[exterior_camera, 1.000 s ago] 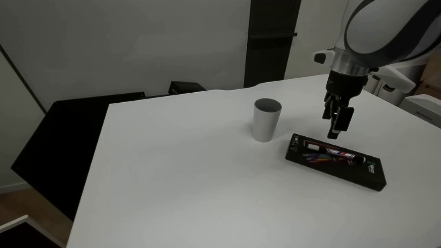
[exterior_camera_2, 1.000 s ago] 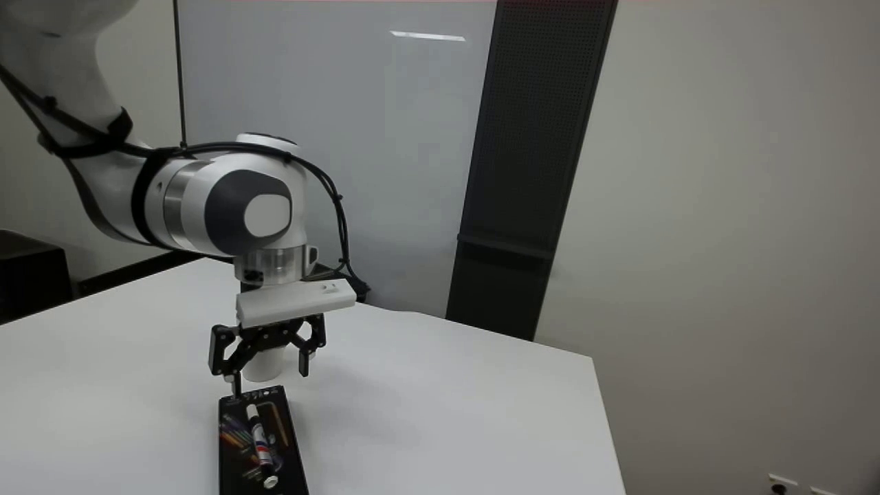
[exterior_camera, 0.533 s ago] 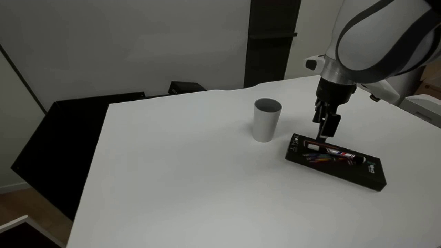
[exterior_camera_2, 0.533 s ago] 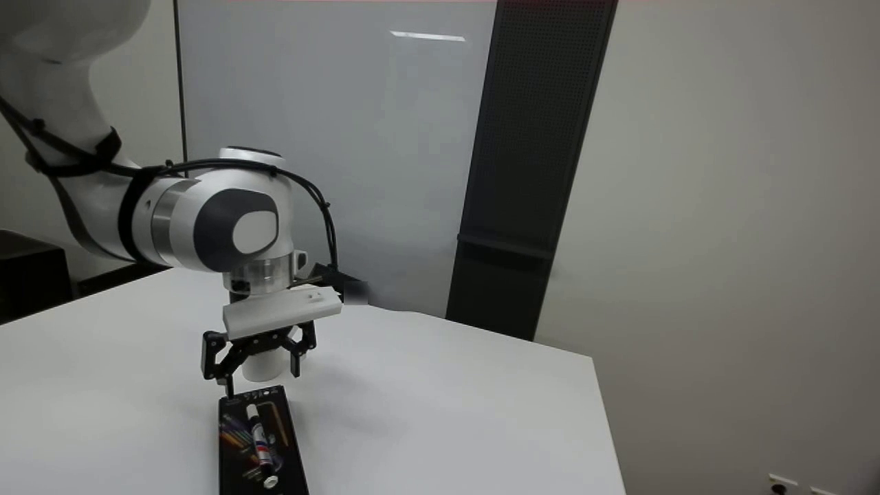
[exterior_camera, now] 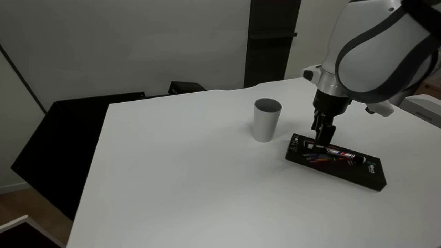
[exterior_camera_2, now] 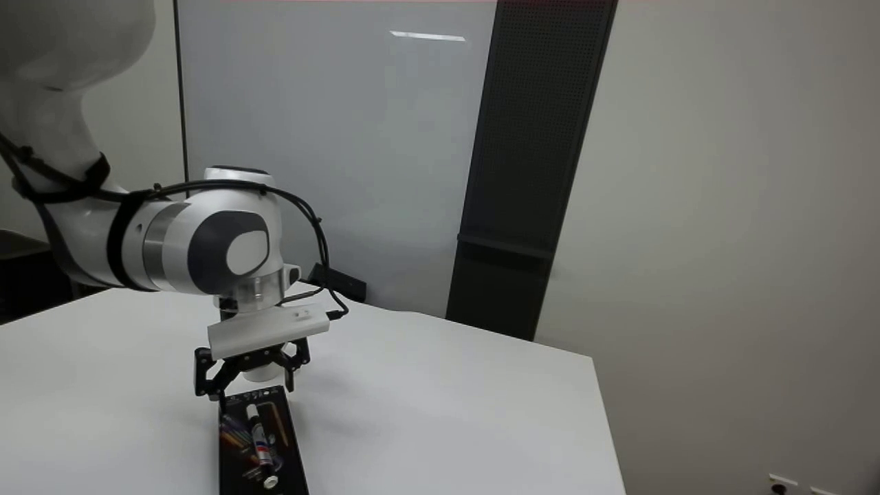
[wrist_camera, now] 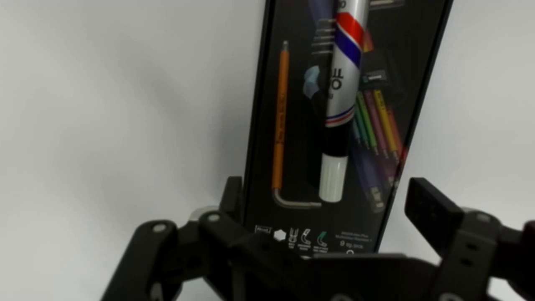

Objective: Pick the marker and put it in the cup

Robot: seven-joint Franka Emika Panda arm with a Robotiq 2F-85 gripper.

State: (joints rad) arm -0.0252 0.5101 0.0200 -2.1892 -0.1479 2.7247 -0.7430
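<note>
The marker has a silver body, red and blue stripes and a white cap. It lies on top of the flat black printed box, also visible in both exterior views. My gripper is open and empty, low over the box's end nearest the cup. Its fingers stand on either side of the white cap end, apart from it. In an exterior view the gripper covers part of the marker. The light-grey cup stands upright beside the box. The gripper mostly hides the cup in an exterior view.
The box and cup stand on a white table. A small dark object sits behind the table's back edge. A white case-like thing is at the right edge of an exterior view. A dark panel stands behind the table.
The gripper has come down to the box, shifting slightly left in both exterior views, and has stayed open. The marker, box and cup have not moved.
</note>
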